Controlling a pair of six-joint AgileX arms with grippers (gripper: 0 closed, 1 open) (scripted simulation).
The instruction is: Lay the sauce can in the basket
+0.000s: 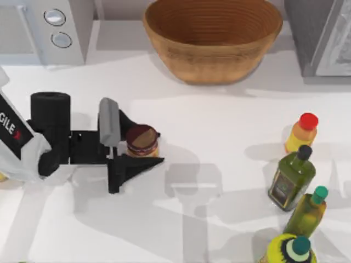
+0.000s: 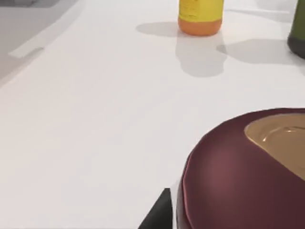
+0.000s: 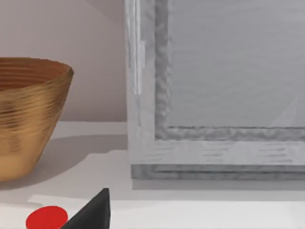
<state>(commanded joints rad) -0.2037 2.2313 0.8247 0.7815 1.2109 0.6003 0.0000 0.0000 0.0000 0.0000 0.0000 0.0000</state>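
Note:
The sauce can [image 1: 142, 141], short with a glossy dark brown top and an orange-cream label, stands upright on the white table at the left. My left gripper [image 1: 134, 142] reaches in from the left and is shut on the can, one black finger [image 1: 140, 163] on each side. The left wrist view has the can's maroon rim [image 2: 228, 167] very close. The basket [image 1: 213, 52], a wide tan woven bowl, stands at the back centre, well beyond the can; its side [image 3: 24, 124] appears in the right wrist view. A black part of my right gripper [image 3: 95, 212] sits low in that view.
A red-capped yellow bottle [image 1: 302, 133], two green oil bottles [image 1: 292, 178] [image 1: 307, 213] and a yellow bottle [image 1: 288, 251] crowd the right side. Grey appliances stand at the back left [image 1: 49, 30] and back right [image 1: 323, 35]. Bare table lies between can and basket.

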